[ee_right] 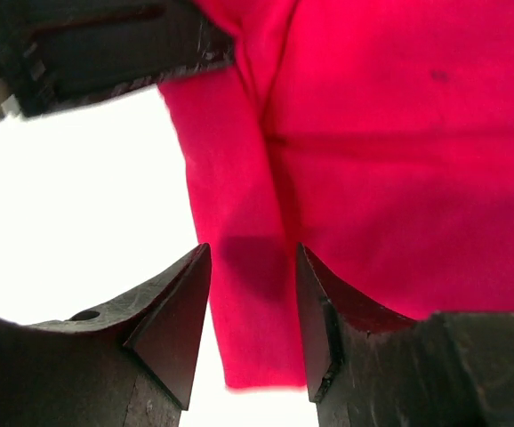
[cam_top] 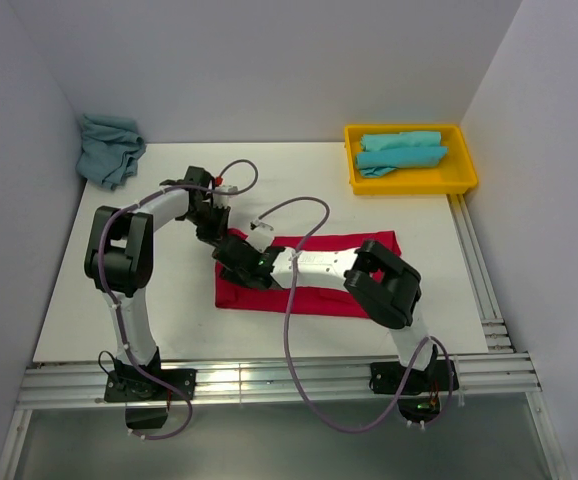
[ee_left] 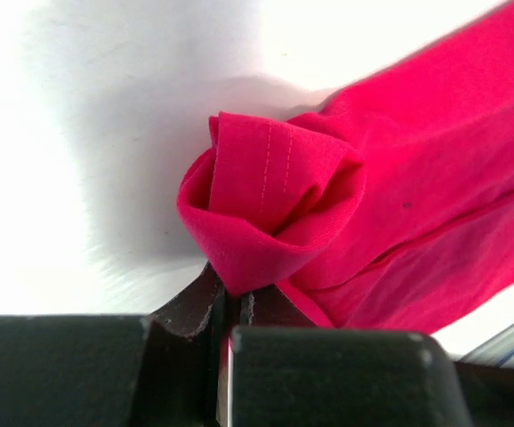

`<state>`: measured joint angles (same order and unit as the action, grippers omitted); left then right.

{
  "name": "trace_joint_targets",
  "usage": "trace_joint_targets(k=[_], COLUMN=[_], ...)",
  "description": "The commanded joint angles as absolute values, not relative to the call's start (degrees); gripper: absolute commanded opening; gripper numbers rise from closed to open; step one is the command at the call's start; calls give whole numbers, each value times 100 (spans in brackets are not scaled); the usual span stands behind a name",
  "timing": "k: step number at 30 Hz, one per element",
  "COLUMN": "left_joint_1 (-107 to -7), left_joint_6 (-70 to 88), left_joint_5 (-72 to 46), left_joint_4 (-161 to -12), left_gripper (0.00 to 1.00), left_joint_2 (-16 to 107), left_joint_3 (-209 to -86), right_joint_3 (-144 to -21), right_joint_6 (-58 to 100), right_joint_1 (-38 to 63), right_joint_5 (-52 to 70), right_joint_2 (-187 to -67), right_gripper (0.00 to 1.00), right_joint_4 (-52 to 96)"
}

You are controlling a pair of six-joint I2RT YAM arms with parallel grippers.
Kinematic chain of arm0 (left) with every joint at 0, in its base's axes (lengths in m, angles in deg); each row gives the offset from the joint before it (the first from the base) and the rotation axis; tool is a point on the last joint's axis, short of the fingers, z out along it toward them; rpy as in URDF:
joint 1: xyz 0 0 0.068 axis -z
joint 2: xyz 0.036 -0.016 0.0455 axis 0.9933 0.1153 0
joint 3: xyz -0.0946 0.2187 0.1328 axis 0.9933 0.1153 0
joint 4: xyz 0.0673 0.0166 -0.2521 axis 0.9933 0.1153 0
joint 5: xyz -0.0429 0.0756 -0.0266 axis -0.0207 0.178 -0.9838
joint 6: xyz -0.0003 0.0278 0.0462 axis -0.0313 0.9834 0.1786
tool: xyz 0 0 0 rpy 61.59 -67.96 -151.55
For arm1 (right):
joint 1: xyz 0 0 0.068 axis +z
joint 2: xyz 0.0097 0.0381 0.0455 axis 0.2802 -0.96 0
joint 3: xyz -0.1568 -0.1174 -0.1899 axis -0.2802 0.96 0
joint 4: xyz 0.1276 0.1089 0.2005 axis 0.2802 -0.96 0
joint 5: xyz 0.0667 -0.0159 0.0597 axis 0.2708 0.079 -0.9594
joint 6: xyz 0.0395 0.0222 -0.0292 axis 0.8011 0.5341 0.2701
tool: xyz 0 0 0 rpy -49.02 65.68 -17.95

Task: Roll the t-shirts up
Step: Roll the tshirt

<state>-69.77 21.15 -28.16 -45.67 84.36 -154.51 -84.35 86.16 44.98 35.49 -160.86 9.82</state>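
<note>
The red t-shirt [cam_top: 319, 300] lies folded into a long band across the middle of the white table [cam_top: 169, 310], running left to right in front of the two arm bases. Its left end is curled up into a small loose roll [ee_left: 270, 191], with a stitched hem showing on the outer turn.

The left gripper [ee_left: 232, 298] has its fingers pressed together on the lower edge of that curl, pinching a fold of red cloth between them. From above, the left gripper [cam_top: 217, 238] sits at the far left corner of the band.

The right gripper [ee_right: 252, 267] is spread. Its two dark fingertips stand apart just over the shirt's left edge, with red cloth and a little bare table in the gap, and nothing is held between them. From above, the right gripper [cam_top: 231, 268] is just beside the left one, at the same end of the shirt, with the right arm stretched along the band and covering part of it.

Well apart from the grippers, two rolled turquoise t-shirts [cam_top: 401, 150] lie side by side in a yellow tray [cam_top: 464, 182] at the far right corner. Another turquoise t-shirt [cam_top: 109, 150] lies crumpled in a heap at the far left corner.
</note>
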Motion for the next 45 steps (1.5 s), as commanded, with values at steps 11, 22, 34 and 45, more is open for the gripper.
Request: trace_joint_targets(k=[11, 22, 34, 45], left_joint_1=[-6844, -6791, -6782, -7273], left_joint_6=[2142, 2099, 2090, 2230], left_joint_5=[-1808, -1764, -1808, -3169], left_joint_4=[-4609, -4583, -4565, -4320], left_gripper=[0, 0, 4, 56], left_joint_2=[8352, 8370, 8388, 8134], left_joint_3=[-15577, -15621, -15691, -16253], right_joint_3=[-11018, -11854, -10267, -6418], right_joint_6=[7992, 8114, 8413, 9265], right_joint_1=[5044, 5299, 5457, 5062], right_joint_5=[4761, 4848, 4058, 3003], right_joint_2=[-16964, -17765, -17221, -15551], right_gripper=[51, 56, 23, 0], right_joint_4=[-1871, -2864, -1591, 3249])
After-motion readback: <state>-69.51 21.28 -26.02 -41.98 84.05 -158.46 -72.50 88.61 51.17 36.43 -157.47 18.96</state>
